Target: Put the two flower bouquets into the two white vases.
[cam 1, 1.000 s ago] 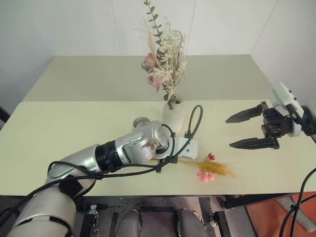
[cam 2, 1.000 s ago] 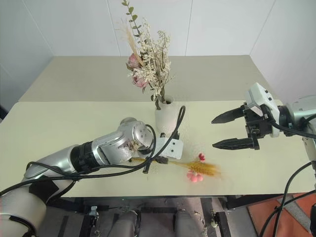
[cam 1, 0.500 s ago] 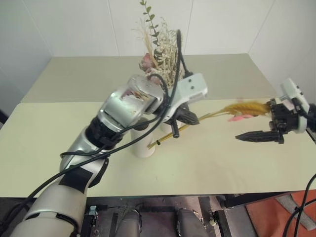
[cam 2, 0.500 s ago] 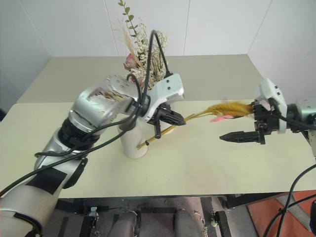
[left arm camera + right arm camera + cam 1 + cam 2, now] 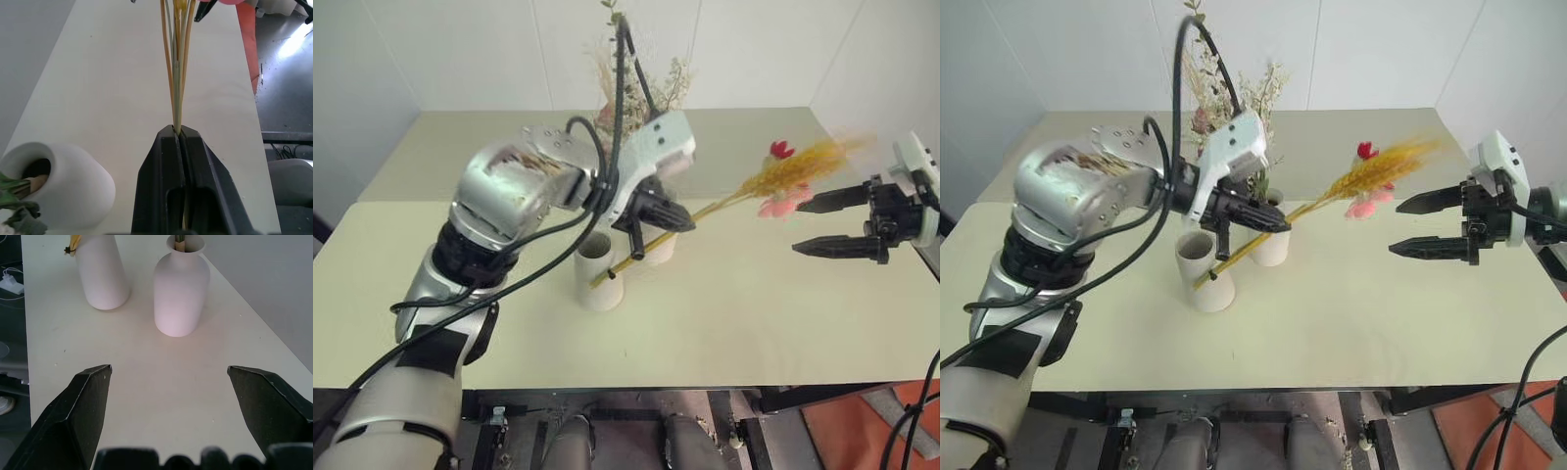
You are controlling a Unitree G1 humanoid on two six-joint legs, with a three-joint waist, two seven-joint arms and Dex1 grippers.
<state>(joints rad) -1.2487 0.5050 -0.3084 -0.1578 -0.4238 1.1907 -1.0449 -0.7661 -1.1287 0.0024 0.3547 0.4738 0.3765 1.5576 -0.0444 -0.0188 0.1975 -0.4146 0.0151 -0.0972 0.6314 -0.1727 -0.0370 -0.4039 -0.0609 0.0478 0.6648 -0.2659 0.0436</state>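
Left gripper [image 5: 177, 133] pinches the yellow-stalk bundle [image 5: 744, 191] above the cone vase [image 5: 598, 273] mid-table, right gripper [image 5: 827, 223] spread wide near the right edge.

Pale cream table [image 5: 754, 323] stands against white panelled walls [image 5: 460, 49].

A long pale yellow counter [image 5: 783, 323] stands against white walls [image 5: 460, 49]. Past its right edge, the floor [image 5: 288, 78] is dark grey, with an orange-red strip [image 5: 247, 44] beside it.
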